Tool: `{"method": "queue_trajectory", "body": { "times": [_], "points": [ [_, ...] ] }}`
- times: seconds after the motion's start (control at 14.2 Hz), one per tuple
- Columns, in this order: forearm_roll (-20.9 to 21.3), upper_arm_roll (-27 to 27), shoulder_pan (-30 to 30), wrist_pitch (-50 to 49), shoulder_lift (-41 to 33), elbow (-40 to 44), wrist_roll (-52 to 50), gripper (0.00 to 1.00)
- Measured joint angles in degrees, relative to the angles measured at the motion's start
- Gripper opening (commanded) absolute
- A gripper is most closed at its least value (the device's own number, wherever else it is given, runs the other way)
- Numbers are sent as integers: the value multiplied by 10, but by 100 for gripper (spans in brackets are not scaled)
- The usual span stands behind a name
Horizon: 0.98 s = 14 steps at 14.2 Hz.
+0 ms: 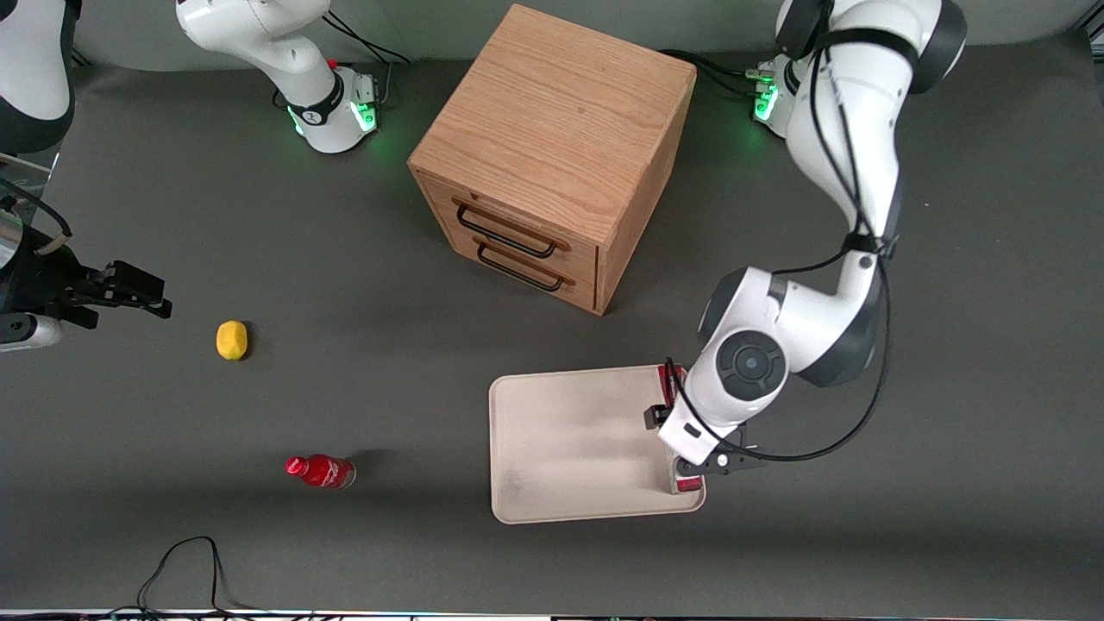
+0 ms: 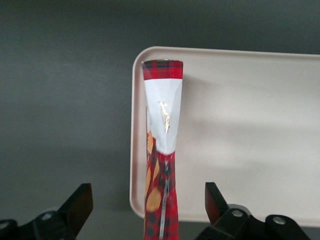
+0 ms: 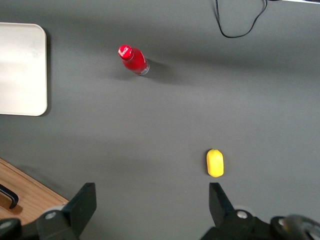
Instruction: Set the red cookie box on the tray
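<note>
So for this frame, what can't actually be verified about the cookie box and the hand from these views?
- Red cookie box: in the front view the working arm covers its middle, only the ends show at the tray edge.
- Its near end: cut off by the left wrist view's edge.
- Whether it lies flat on the tray: not clear from either view.
- Hand: fingers stand open, clear of the box, over the tray's edge; the front view hides them under the wrist.

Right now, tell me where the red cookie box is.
The red cookie box lies on the cream tray, along its edge toward the working arm's end of the table, directly under the left arm's tool, whose open fingers stand apart from it.
</note>
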Motion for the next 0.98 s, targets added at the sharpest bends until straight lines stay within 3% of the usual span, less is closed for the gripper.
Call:
{"method": "queue_trajectory", "body": {
  "times": [0.35, 0.7, 0.98],
  "points": [
    [0, 0, 9, -108, -124, -1, 0, 100],
    [1, 2, 16, -143, -190, -13, 12, 100],
    [1, 5, 84, -144, -256, -70, 104, 100]
  ]
}}
